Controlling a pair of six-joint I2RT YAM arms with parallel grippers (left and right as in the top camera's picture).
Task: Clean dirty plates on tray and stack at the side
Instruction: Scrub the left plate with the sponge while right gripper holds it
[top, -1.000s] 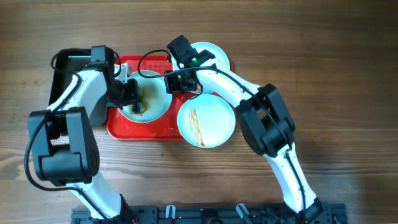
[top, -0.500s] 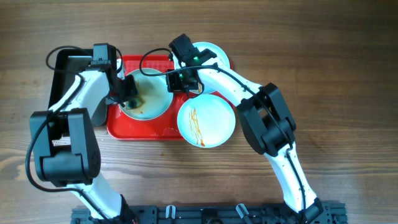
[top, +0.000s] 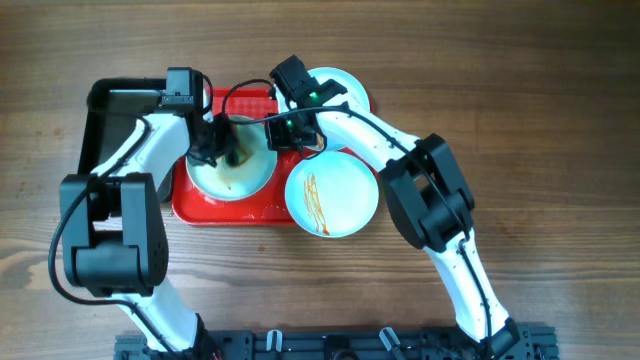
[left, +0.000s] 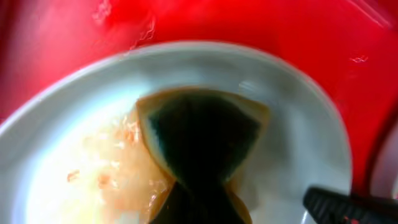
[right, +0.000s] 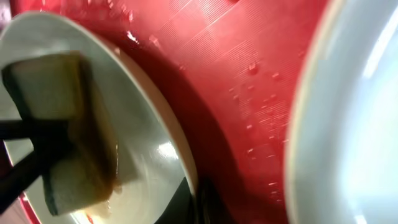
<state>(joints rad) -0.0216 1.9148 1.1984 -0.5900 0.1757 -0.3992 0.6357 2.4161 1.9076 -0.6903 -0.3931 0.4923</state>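
The wooden surface (top: 540, 120) carries a red tray (top: 215, 210), with a black bin (top: 115, 105) just beside its left edge. On the tray sits a white plate (top: 250, 172) smeared with brownish residue; a second plate (top: 340, 195), streaked red, overlaps the tray's right edge. The left end effector (top: 222, 145) presses a clamped sponge (left: 199, 137) onto the smeared plate, while the right end effector (top: 285, 133) pinches that plate's rim.

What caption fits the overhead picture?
Left hand scrubs a dirty plate on the red tray with a sponge; right hand holds its rim.
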